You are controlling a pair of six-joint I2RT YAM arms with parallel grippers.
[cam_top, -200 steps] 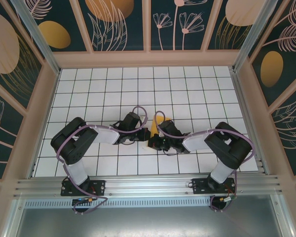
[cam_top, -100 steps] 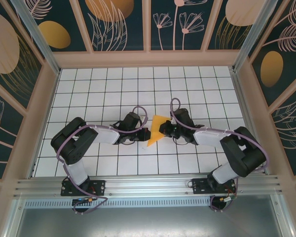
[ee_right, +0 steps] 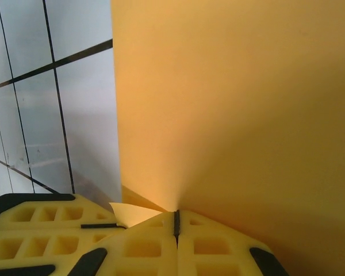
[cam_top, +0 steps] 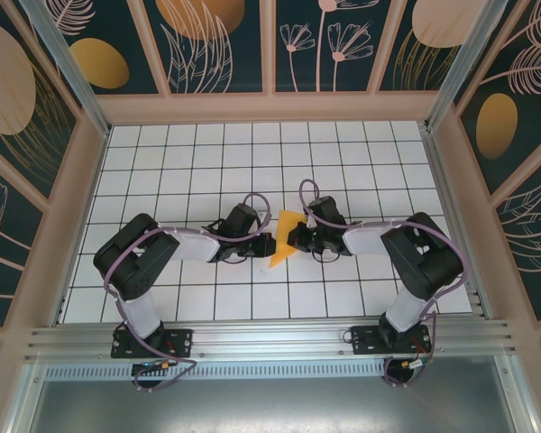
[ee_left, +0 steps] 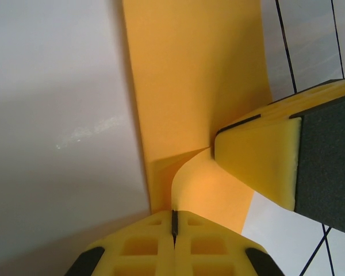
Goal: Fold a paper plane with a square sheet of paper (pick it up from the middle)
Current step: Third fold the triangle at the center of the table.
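Two grippers, both mine, are clamped on one sheet of paper.

Closest to my left wrist camera, my left gripper has its yellow pads pressed together with only a thin dark seam between them. The orange-yellow sheet of paper comes up out of that seam, with a small curled buckle just above it. Right of the buckle, a yellow fingertip of my right gripper touches the sheet. Past the sheet's left edge lies plain white tabletop, and dark grid lines show past its right edge.

At my right wrist, my right gripper is likewise closed to a hairline seam on the sheet, which spreads up and to the right as a broad, smooth orange-yellow face. A small pale corner of paper pokes out just left of that seam. Left of the sheet is gridded tabletop.

From above, the sheet is a narrow, folded, roughly triangular piece over the middle of the tabletop. My left gripper is at its left edge and my right gripper at its right edge, both touching it. I cannot tell whether its lower tip rests on the tabletop. Beyond the sheet, white tiles run back to a patterned wall.
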